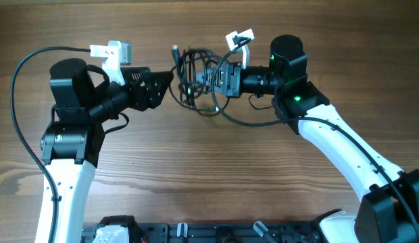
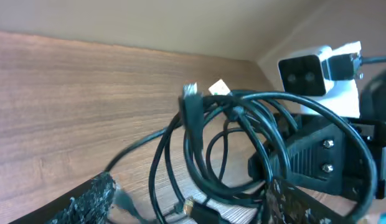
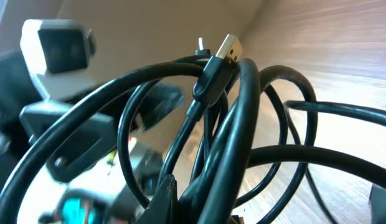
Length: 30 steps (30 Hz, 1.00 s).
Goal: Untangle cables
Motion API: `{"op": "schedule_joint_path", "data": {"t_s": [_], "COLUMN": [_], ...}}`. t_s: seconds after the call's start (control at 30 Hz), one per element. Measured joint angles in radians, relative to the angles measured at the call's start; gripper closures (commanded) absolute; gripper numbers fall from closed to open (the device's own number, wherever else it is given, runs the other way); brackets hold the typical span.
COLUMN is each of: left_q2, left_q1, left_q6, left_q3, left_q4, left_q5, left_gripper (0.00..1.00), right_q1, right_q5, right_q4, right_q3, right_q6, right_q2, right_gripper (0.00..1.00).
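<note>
The table [image 1: 196, 175] is viewed straight down from high overhead. The left wrist view is aimed low across the wood at the right wrist camera [image 2: 308, 73], and the right wrist view back at the left wrist camera [image 3: 56, 45] — the cables [image 1: 194, 82] are shared by all three, very close in both wrist views.

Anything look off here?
No damage visible. The cables are one knotted coil, pinched in the right end effector and standing upright instead of lying flat; a USB plug pokes up out of the loops. The left end effector is open beside them.
</note>
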Motion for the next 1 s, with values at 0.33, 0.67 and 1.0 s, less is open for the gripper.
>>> {"op": "schedule_joint_path", "data": {"t_s": [0.33,0.67,1.0], "left_q2": [0.0,0.003,0.014], "left_q1": [0.0,0.003,-0.066], "left_q6": [0.262,0.183,0.163], "left_q3": [0.0,0.0,0.0], "left_q4": [-0.076,-0.124,-0.086], "left_q5": [0.038,0.088,0.227], "left_gripper": [0.35,0.52,0.54], "right_q1": [0.0,-0.002,-0.005], "right_q5": [-0.159,-0.218,-0.244], "right_q4": [0.005,0.121,0.127], "right_q3": [0.0,0.0,0.0], "right_q6": [-0.117,-0.12,-0.119], "right_q2": [0.0,0.0,0.0], "right_gripper": [0.96,0.96,0.96]}}
